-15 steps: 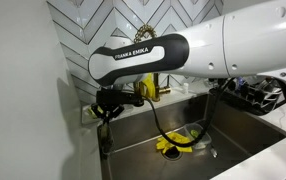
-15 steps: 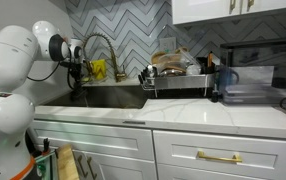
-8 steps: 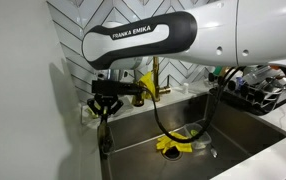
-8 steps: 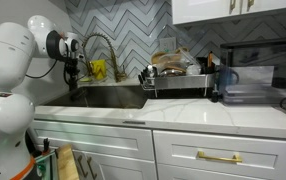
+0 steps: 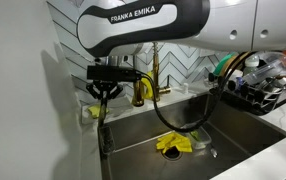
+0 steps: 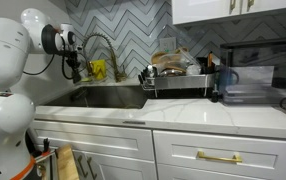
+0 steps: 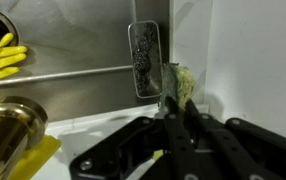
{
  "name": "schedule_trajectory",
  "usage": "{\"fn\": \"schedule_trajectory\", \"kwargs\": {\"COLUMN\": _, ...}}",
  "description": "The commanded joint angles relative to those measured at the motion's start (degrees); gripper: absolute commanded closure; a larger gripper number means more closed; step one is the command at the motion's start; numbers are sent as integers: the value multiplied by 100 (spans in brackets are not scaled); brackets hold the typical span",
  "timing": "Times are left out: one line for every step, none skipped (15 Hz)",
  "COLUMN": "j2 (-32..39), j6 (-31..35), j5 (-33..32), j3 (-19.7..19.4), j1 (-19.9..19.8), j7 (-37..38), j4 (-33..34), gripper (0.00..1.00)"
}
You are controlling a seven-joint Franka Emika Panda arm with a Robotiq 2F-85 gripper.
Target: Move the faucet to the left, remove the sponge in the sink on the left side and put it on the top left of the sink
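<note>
End effector point(image 5: 103, 101) holding sponge point(image 7: 181, 82) (beside the sink point(image 5: 238, 126)).

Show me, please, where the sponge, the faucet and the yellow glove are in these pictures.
sponge point(image 7: 182, 82), in the wrist view, on its green face.
faucet point(image 5: 154, 66), in an exterior view, on its brass upright stem.
glove point(image 7: 3, 57), in the wrist view, on its yellow fingers.

The end effector point(image 5: 104, 95) hangs in a narrow corner: the white wall point(image 7: 253, 60) is close on one side and the golden faucet point(image 5: 155, 68) stands near on the other. A sponge point(image 7: 183, 82) is held between its tips. Yellow gloves point(image 5: 175, 144) and a clear plastic container take part of the sink point(image 5: 253, 130); the rest of the basin floor is free.
</note>
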Motion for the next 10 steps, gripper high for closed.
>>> {"fn": "schedule_trajectory", "kwargs": {"j2": -29, "j6": 540, "j5": -356, "j3": -211, "j1": 124, "j7": 245, "j4": -46, "gripper": 97}}
{"fn": "schedule_trajectory", "kwargs": {"j2": -21, "j6": 803, "j5": -446, "j3": -255, "j1": 139, "j7": 274, "j4": -70, "gripper": 97}}
{"fn": "schedule_trajectory", "kwargs": {"j2": -8, "j6": 1058, "j5": -529, "j3": -298, "j1": 147, "j7": 271, "j4": -88, "gripper": 97}}
{"fn": "schedule_trajectory", "kwargs": {"j2": 29, "j6": 1281, "j5": -578, "j3": -334, "j1": 156, "j7": 298, "j4": -66, "gripper": 97}}
{"fn": "schedule_trajectory", "kwargs": {"j2": 60, "j6": 1494, "j5": -619, "j3": -355, "j1": 150, "j7": 265, "j4": -71, "gripper": 97}}
{"fn": "schedule_trajectory", "kwargs": {"j2": 94, "j6": 1727, "j5": -665, "j3": -386, "j1": 157, "j7": 259, "j4": -62, "gripper": 97}}
{"fn": "schedule_trajectory", "kwargs": {"j2": 141, "j6": 1940, "j5": -680, "j3": -396, "j1": 151, "j7": 232, "j4": -53, "gripper": 97}}
{"fn": "schedule_trajectory", "kwargs": {"j2": 205, "j6": 2185, "j5": -650, "j3": -379, "j1": 121, "j7": 186, "j4": -43, "gripper": 97}}
{"fn": "schedule_trajectory", "kwargs": {"j2": 272, "j6": 2395, "j5": -581, "j3": -342, "j1": 87, "j7": 156, "j4": -26, "gripper": 97}}
{"fn": "schedule_trajectory", "kwargs": {"j2": 342, "j6": 2583, "j5": -527, "j3": -308, "j1": 62, "j7": 133, "j4": -5, "gripper": 97}}
